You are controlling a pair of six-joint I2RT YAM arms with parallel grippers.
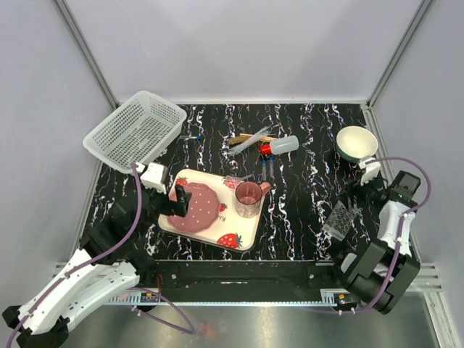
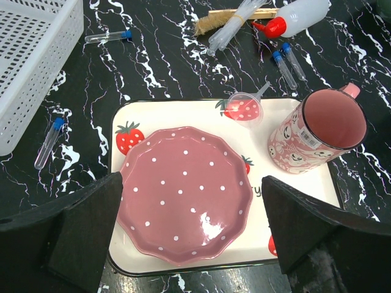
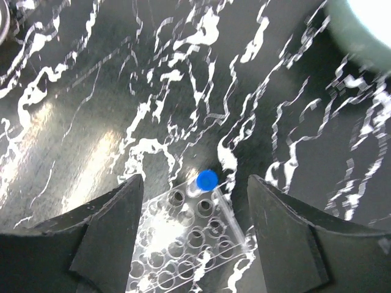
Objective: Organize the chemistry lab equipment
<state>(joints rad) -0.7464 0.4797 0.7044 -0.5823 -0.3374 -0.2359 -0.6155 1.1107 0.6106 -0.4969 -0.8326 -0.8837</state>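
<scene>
Black, white-veined counter [image 1: 304,232] inside pale grey walls, viewed from above. At 4 o'clock sits the clear perforated tube rack [image 1: 341,220], with one blue-capped clear tube [image 3: 206,179] seated in a corner hole. The right pincer [image 3: 194,189] hangs directly over it, fingers apart and holding nothing. At 12 o'clock lie the loose items: a small translucent bottle with red cap [image 1: 280,146], a slim tan wooden tool [image 1: 250,137], a bundle of thin clear droppers [image 2: 229,27] lying across that tool, and a pair of blue-tipped tubes [image 2: 286,63] just beside the bottle. Two more lie by the white perforated plastic basket [image 1: 134,129] at 10 o'clock: a far blue-tipped tube [image 2: 109,37] and a near blue-tipped tube [image 2: 49,142]. The left pincer [image 2: 190,207] is spread wide and empty over the pink polka-dot plate [image 2: 183,183]. This plate rests on the strawberry-print tray [image 2: 183,113] at about 7 o'clock, alongside a pink patterned cup [image 2: 293,152] and a small clear funnel [image 2: 244,105]. A white bowl [image 1: 356,141] stands at 2 o'clock. Judged progress: early, with one tube racked and every other item not yet sorted. Legible writing: only the letters "ry" on the tray beside the plate. The cup's white sticker is too small to read.
</scene>
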